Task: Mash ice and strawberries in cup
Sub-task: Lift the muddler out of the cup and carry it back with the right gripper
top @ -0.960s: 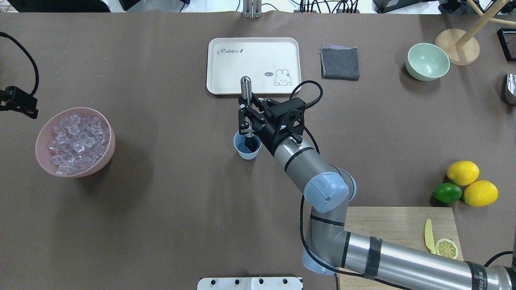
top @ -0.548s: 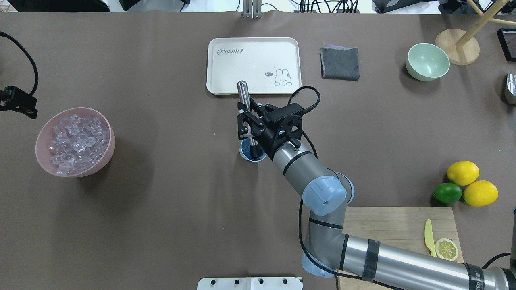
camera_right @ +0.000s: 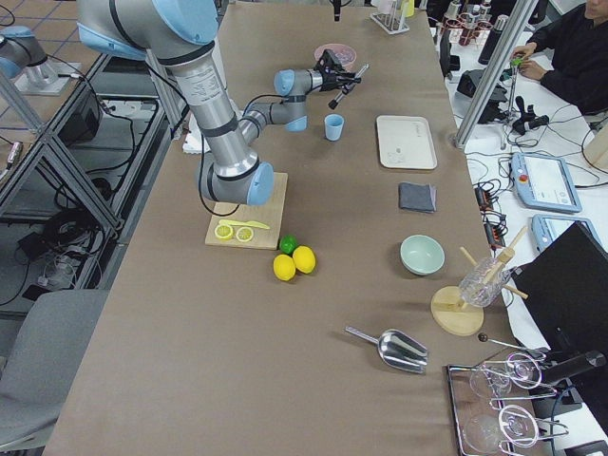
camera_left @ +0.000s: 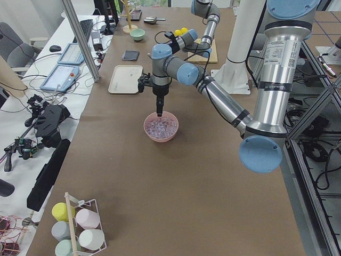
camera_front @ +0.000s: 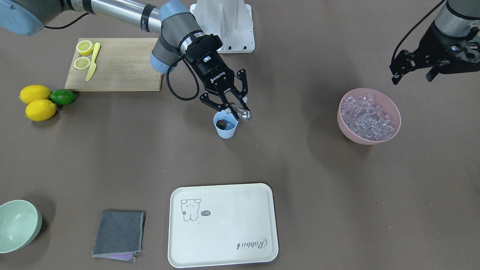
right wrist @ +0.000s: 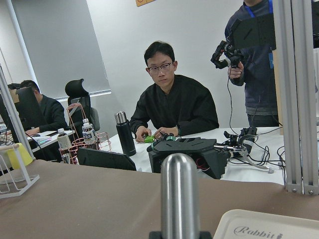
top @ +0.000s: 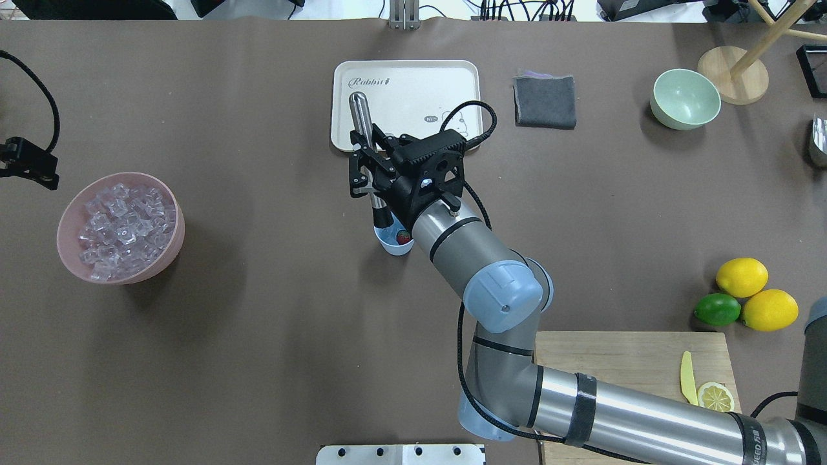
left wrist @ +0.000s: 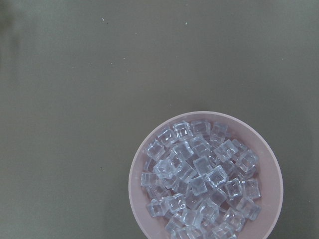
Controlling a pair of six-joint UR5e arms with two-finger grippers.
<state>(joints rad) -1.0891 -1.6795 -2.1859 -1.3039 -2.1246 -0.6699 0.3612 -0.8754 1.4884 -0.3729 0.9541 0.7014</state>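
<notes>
**A:** Steel is what the right claw [camera_front: 227, 105] is closed on: a pestle [top: 360, 119], gripped about the middle of its shaft. How should the mashing be done well?

**B:** It is judged that the pestle should first be brought more upright and centred over the cup [camera_front: 225, 129]. Then the push is sent straight down, and the light cup is not tipped or slid on the worktop [camera_front: 300, 168]. Short presses with a small twist are advised, not hard blows.

**A:** Where is the fruit found?

**B:** The strawberry [camera_front: 222, 123] is seen inside the cup, toward the robot's right side of it. Ice within the cup cannot be confirmed. The ice [camera_front: 365, 116] is seen heaped in the pink bowl [camera_front: 352, 137], well apart on the robot's left.

**A:** And how is the pestle pointed?

**B:** Its long axis is tilted. The rounded top is leaned away from the robot, toward the tray [top: 413, 77] and a little to the robot's left. The lower end is lifted clear above the cup. The strawberry is not touched by it.

**A:** And the left claw [camera_front: 411, 75]?

**B:** It is held above the pink bowl, and nothing is seen in it. It is fully opened.
</notes>
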